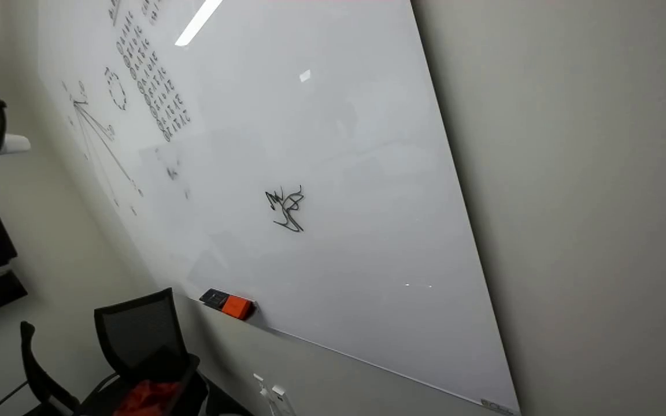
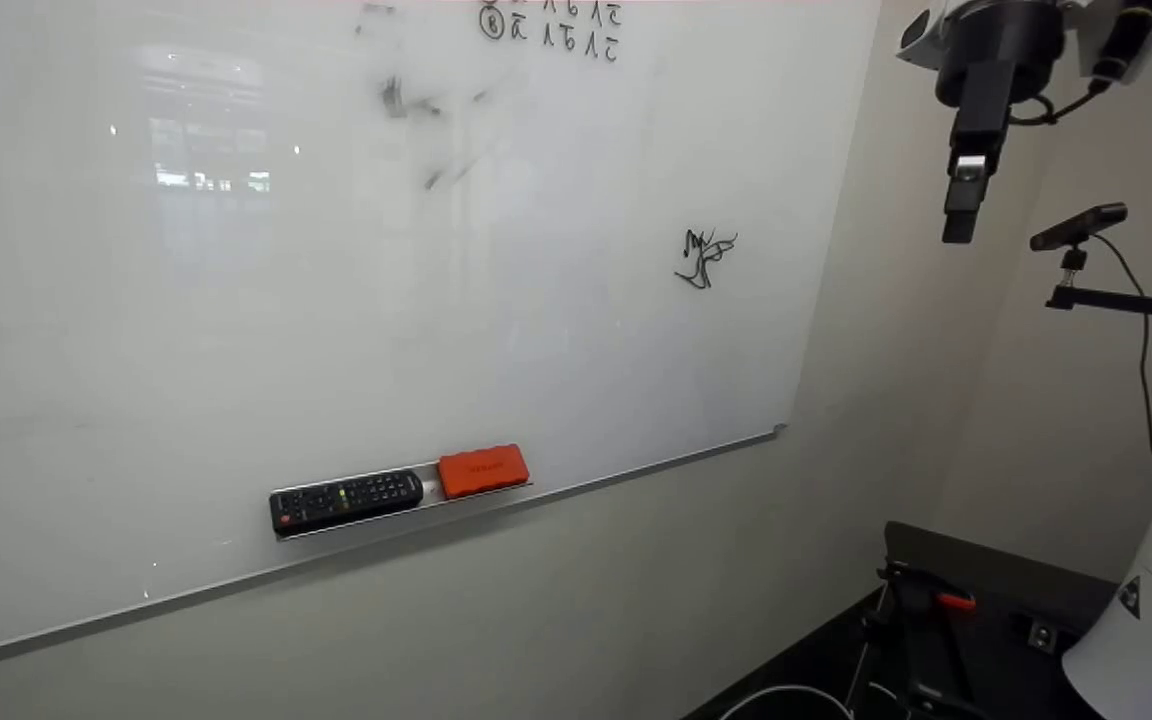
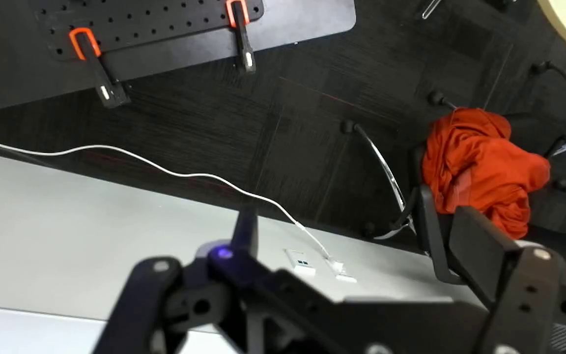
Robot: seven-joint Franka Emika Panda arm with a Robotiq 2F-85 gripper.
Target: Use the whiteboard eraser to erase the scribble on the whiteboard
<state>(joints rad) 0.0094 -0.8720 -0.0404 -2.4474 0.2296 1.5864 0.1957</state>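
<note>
The whiteboard eraser, an orange-red block, rests on a small ledge at the whiteboard's lower edge, in both exterior views. The scribble, a dark tangle of lines, is on the whiteboard above and to the right of the eraser, in both exterior views. My gripper hangs pointing down, apart from the board and to the right of the scribble in an exterior view. In the wrist view its fingers are wide apart with nothing between them. Eraser and scribble are out of the wrist view.
A black remote lies beside the eraser on the ledge. A chair with orange cloth stands below the board. A dark table with orange-tipped clamps and a white cable show below. A camera on a bracket is near the arm.
</note>
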